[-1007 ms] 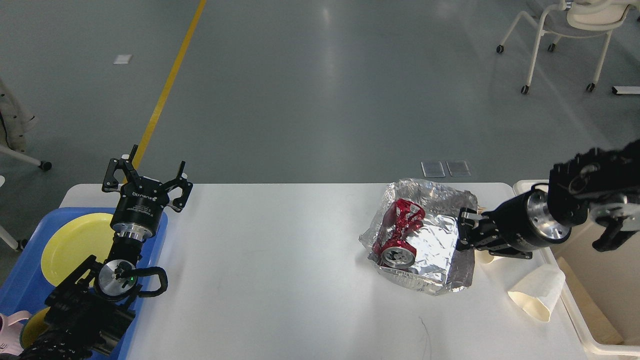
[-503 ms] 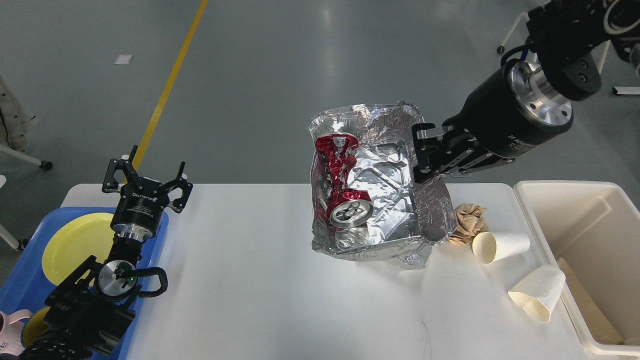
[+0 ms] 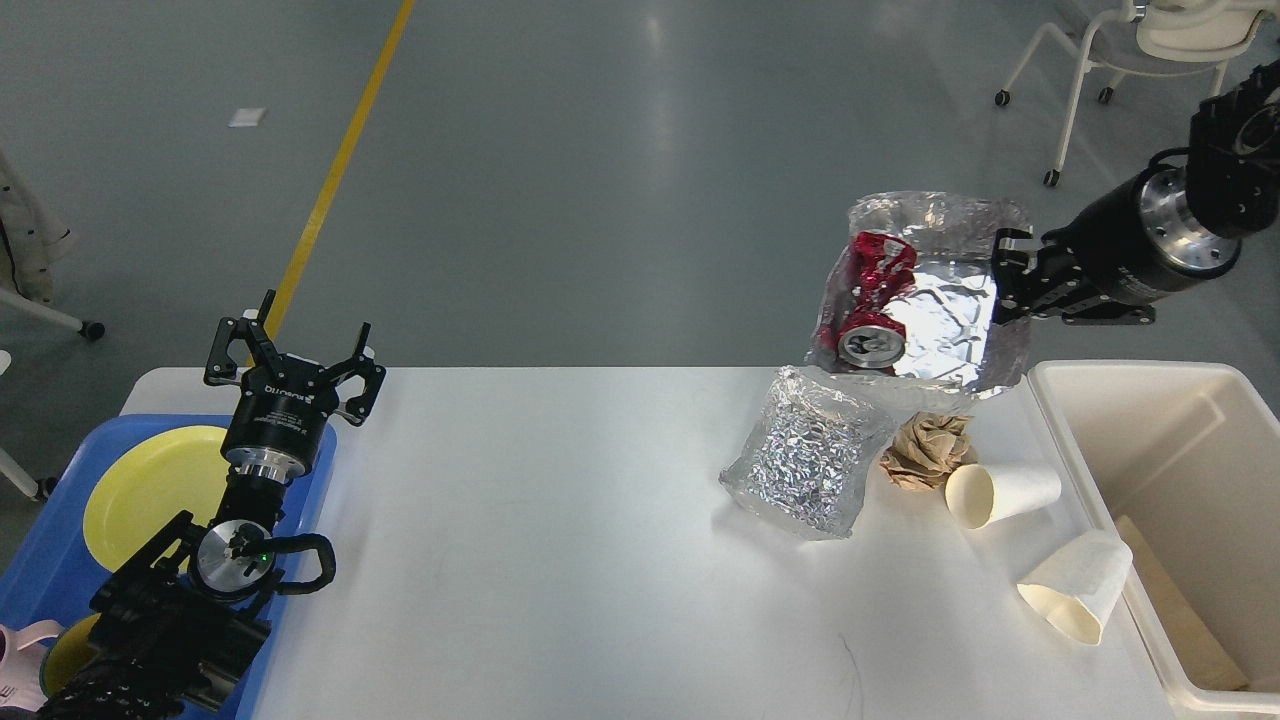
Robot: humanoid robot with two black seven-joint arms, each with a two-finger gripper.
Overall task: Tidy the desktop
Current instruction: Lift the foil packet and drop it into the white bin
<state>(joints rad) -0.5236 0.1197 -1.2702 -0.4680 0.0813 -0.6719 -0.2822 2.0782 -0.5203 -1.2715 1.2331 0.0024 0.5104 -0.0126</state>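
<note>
The white desktop [image 3: 560, 560] spans the view. My right gripper [image 3: 1008, 288] is shut on the right rim of a foil tray [image 3: 950, 320], holding it in the air above the desktop's far right corner. A crushed red can [image 3: 870, 300] lies inside the tilted tray. On the desktop below rest a crinkled foil piece [image 3: 808, 465], a crumpled brown paper ball [image 3: 930, 450], a white paper cup [image 3: 1002, 492] on its side and a flattened paper cup [image 3: 1078, 596]. My left gripper [image 3: 296, 352] stands open and empty over the far edge of the blue tray.
A cream plastic bin [image 3: 1160, 400] stands at the desktop's right end, just right of the held tray. At the left end, a blue tray [image 3: 50, 560] holds a yellow plate [image 3: 150, 490]. A chair [image 3: 1150, 60] stands on the floor at far right.
My right gripper raised the foil tray with the can off the desktop, then carried it right and lower, close to the bin. A foil piece under it stayed on the desktop. The left arm is still.
</note>
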